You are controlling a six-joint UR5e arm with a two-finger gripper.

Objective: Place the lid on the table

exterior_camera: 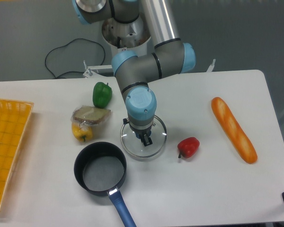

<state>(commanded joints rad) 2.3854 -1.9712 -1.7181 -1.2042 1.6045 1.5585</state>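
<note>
Claw: the gripper (145,138) points straight down over the middle of the lid (156,146); its dark fingers look pinched in on the small central knob, though the wrist hides most of the contact, so the grip is my reading.
Lid: the round glass disc with its thin metal rim sits over the table (203,189), off the saucepan (100,168) and just right of its rim; I cannot tell whether it hangs just above the surface or rests on it.
Neighbours: 1 red pepper (188,147) lies near the lid's right edge; the wrapped sandwich (91,115) and yellow pepper (80,132) lie to its left.
Risk 1: letting go while the lid hangs above the surface would drop glass on a hard top, likely rattling or sliding it.
Risk 2: a tilted descent would land the rim first and twist the knob in the fingers.
Risk 3: drift left would clip the saucepan rim; drift right would nudge the red pepper.
</note>
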